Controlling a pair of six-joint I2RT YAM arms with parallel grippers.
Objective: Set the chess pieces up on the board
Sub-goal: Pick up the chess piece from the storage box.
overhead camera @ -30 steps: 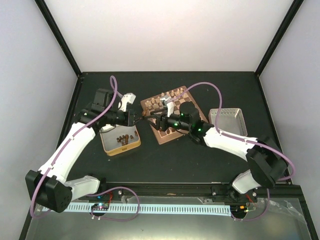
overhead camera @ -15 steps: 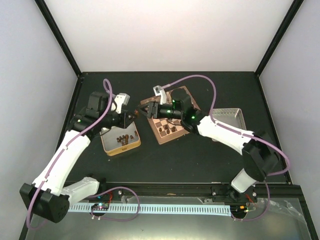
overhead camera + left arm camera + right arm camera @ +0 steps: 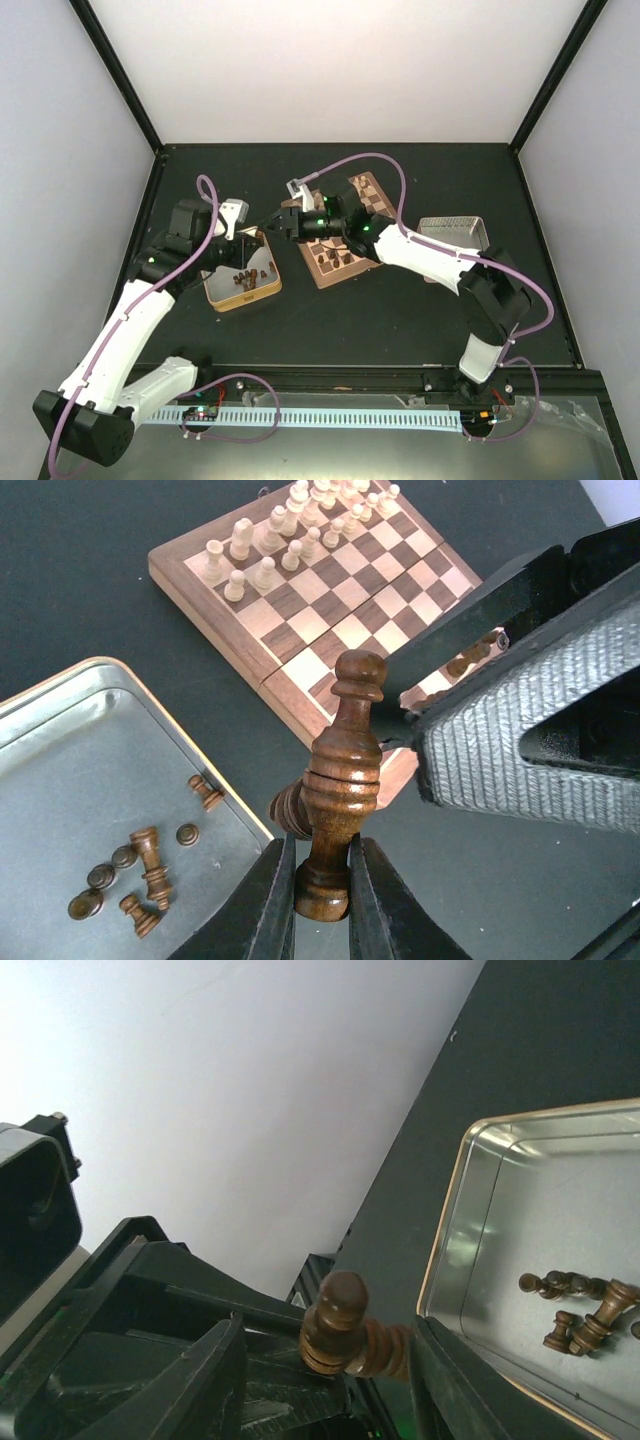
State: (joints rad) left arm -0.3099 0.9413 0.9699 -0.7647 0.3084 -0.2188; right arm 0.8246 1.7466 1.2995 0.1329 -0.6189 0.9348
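My left gripper [image 3: 322,880] is shut on the base of a dark-brown chess piece [image 3: 340,770] and holds it upright in the air between the tin and the board. A second ribbed dark piece [image 3: 288,810] lies against it; I cannot tell what holds that one. My right gripper [image 3: 325,1380] is open, with its fingers [image 3: 200,1380] on either side of the same piece [image 3: 335,1325], apart from it. From above, the two grippers meet [image 3: 268,228] left of the board [image 3: 372,193]. Cream pieces [image 3: 290,530] stand on the board's far rows [image 3: 330,610].
A gold-rimmed tin [image 3: 218,295] left of the board holds several loose dark pieces [image 3: 243,277], also seen from the left wrist [image 3: 140,865]. A second tin [image 3: 452,228] stands right of the board. A few dark pieces stand on the board's near rows [image 3: 335,258].
My right gripper has moved left off the board to the left gripper's held piece. The left arm has drawn back a little to the left.
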